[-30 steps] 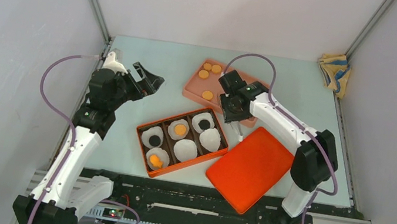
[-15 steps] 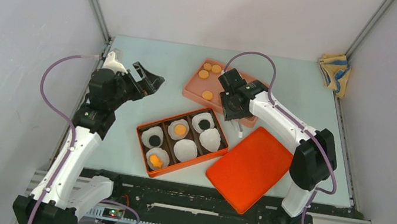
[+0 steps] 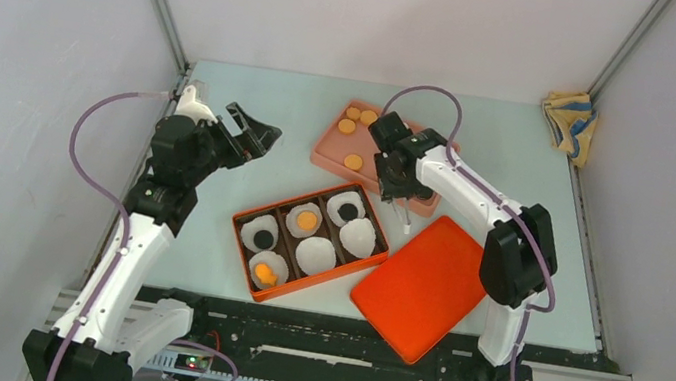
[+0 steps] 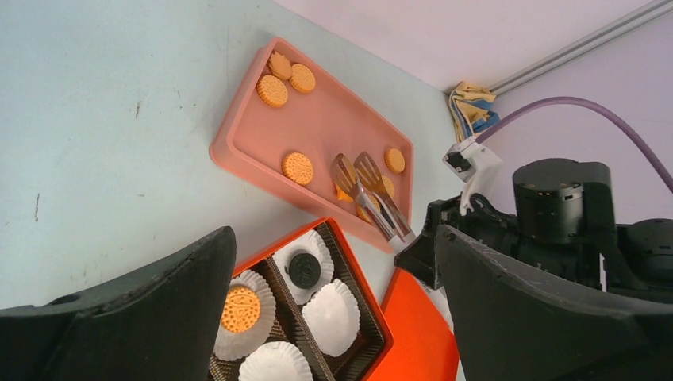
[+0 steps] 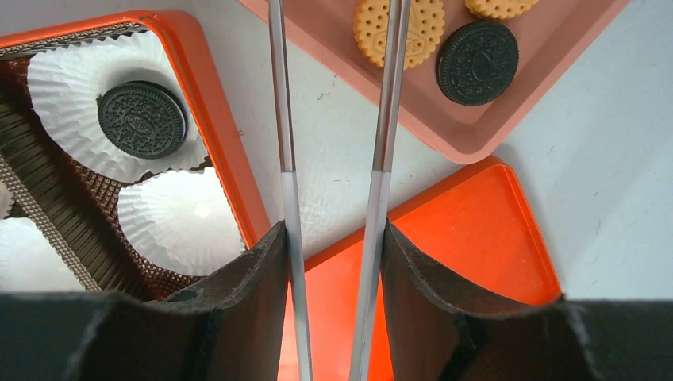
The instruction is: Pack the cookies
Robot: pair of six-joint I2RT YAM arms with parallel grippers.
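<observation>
Packed: 4 cups (image 5: 63,79) in box (image 5: 210,119) hold cookies (image 3: 352,161)
To do: 2 cups empty; more cookies on tray (image 4: 317,135)
Right claw (image 5: 333,238): gripping tongs (image 5: 386,111)
Left claw (image 4: 335,234): open wide, holding nothing

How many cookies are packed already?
Four cups in the box hold cookies. Two cups are empty. The right gripper holds tongs over the tray, where more cookies wait. The lid lies off beside the box.

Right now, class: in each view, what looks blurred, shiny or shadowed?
Top external: even, soft light, faint shadows on the table. Left wrist: the near fingers are dark and soft-edged, the cookies crisp. Right wrist: the tongs gleam along their metal.
</observation>
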